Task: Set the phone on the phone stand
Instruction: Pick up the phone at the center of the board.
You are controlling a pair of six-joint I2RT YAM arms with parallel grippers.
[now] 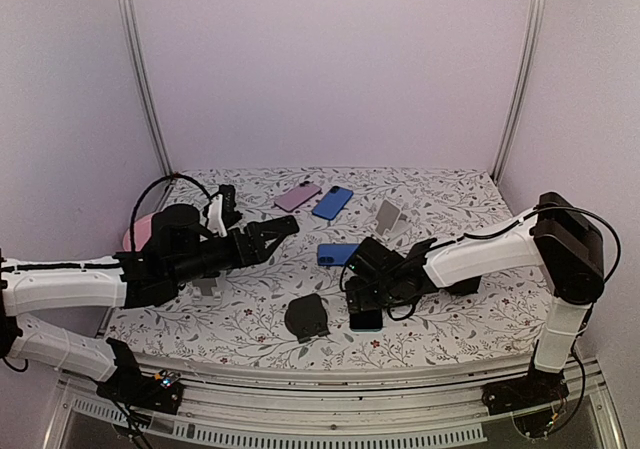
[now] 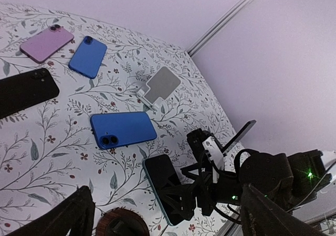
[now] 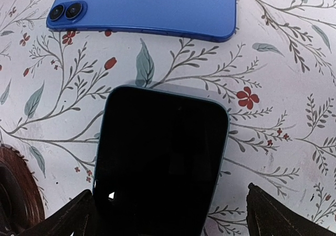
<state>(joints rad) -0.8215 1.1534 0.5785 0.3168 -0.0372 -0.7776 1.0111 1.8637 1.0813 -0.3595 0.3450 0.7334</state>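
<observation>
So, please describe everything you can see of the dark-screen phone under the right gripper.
The phone is a slim slab with rounded corners, a glossy black screen and a pale blue rim. It lies flat, screen up, on the flowered table cover, between the open fingers of the right gripper; whether they touch it is unclear.

No text, logo or number can be read anywhere. The blue phone [image 3: 147, 7] shows a plain back. The dark phone [image 3: 163, 162] shows an unlit screen.
</observation>
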